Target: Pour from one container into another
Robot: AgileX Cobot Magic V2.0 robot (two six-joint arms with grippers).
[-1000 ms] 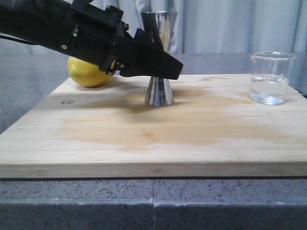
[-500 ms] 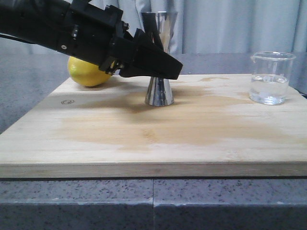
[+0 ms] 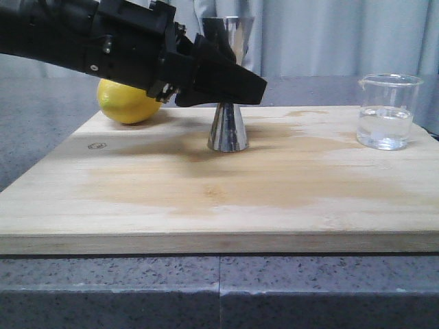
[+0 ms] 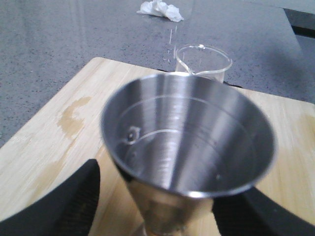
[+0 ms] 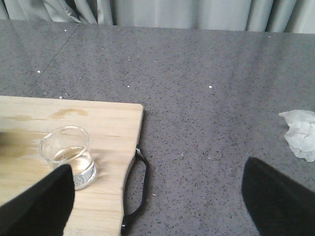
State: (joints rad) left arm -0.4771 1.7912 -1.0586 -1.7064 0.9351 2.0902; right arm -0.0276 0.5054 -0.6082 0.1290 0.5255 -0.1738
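Note:
The steel hourglass jigger (image 3: 228, 129) stands upright on the wooden board (image 3: 206, 199), left of its middle. My left gripper (image 3: 236, 86) reaches in from the left at the jigger's waist. In the left wrist view the jigger's wide cup (image 4: 187, 142) fills the frame, with black fingers (image 4: 64, 206) on either side of it. A gap shows between that finger and the steel, so the gripper (image 4: 162, 216) is open. The glass beaker (image 3: 387, 113) with clear liquid sits at the board's right end. My right gripper (image 5: 157, 196) is open and empty over the counter beside the beaker (image 5: 69, 157).
A yellow lemon (image 3: 127, 103) lies at the board's back left, behind the left arm. A black loop handle (image 5: 138, 191) hangs off the board's edge. Crumpled white tissue (image 5: 300, 132) lies on the grey speckled counter. Curtains hang behind.
My left gripper has risen a little and pushed slightly further right along the jigger's waist. The jigger's base and the beaker have stayed put.

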